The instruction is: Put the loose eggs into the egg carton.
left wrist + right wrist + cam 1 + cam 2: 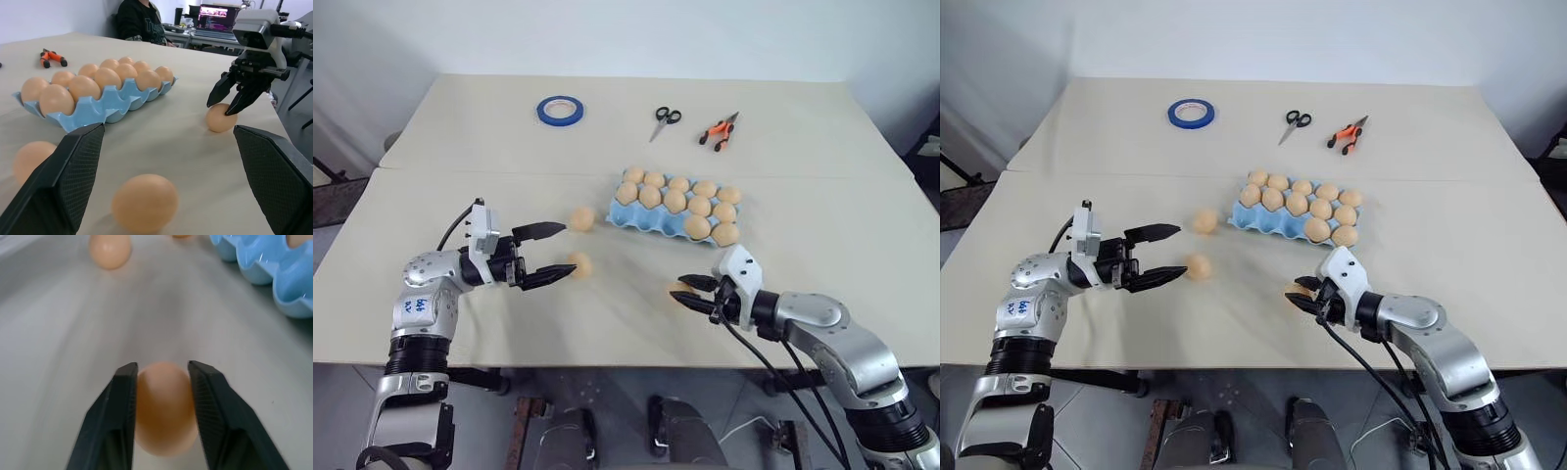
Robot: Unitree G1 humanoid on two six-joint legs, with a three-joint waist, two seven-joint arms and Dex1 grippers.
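Note:
Three loose eggs lie on the table. One egg (581,217) rests just left of the light blue egg carton (625,217), whose pockets hold several eggs. A second egg (579,264) lies just beyond the fingertips of my left gripper (566,250), which is wide open and level above the table. The third egg (164,406) sits on the table in front of the carton, with my right gripper (161,367) closing on it, one finger on each side. The left wrist view shows this right gripper (220,107) tilted down over that egg (220,120).
At the far side of the table lie a blue tape roll (561,110), scissors (664,119) and orange-handled pliers (719,130). A seated person (139,22) and a laptop (217,12) are beyond the table. The front table edge runs just below both arms.

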